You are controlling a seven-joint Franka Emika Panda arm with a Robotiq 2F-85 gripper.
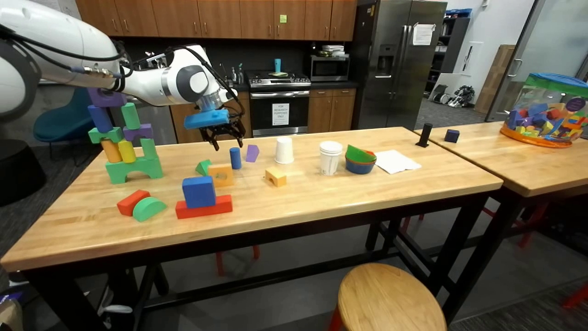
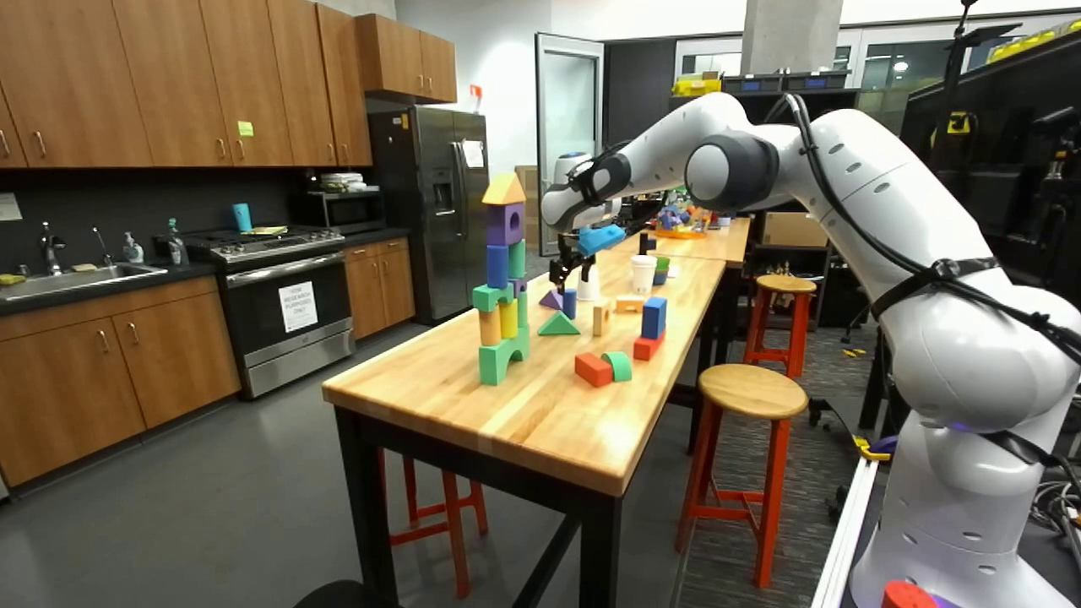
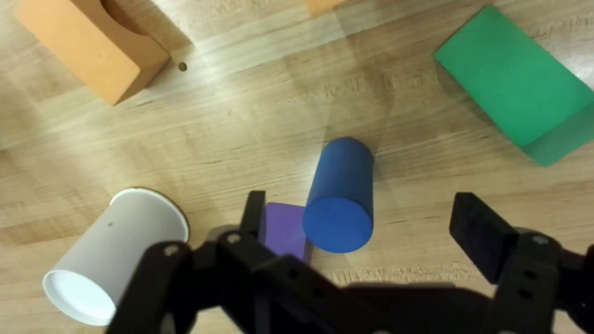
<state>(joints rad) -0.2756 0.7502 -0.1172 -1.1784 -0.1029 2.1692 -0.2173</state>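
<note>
As I watch the wrist view from my end, the gripper [image 3: 359, 206] has its fingers [image 3: 482, 236] spread wide apart. The blue cylinder [image 3: 341, 185] shows between them, closer to the fingertip on the picture's left; a stretch of bare wood separates it from the fingertip on the right. Just beside the cylinder, partly hidden by that left finger, I see the purple block [image 3: 284, 227]. The white cup [image 3: 120, 241] stands farther left, the orange arch [image 3: 88, 46] lies at upper left and the green wedge [image 3: 515, 83] at upper right. In an exterior view I have the gripper hanging fingertips-down over the table [image 1: 321, 197], with the cylinder upright right by the tips; I cannot tell from here whether they reach below its top. Nearer that camera are a holed orange block [image 1: 220, 183] and a blue block [image 1: 199, 192] resting on a red bar [image 1: 204, 209]. In an exterior view that has the tower [image 2: 507, 321] up close, the cylinder stands at the fingertips, the purple block just beside it, the wedge nearer the camera and the cup behind.
</note>
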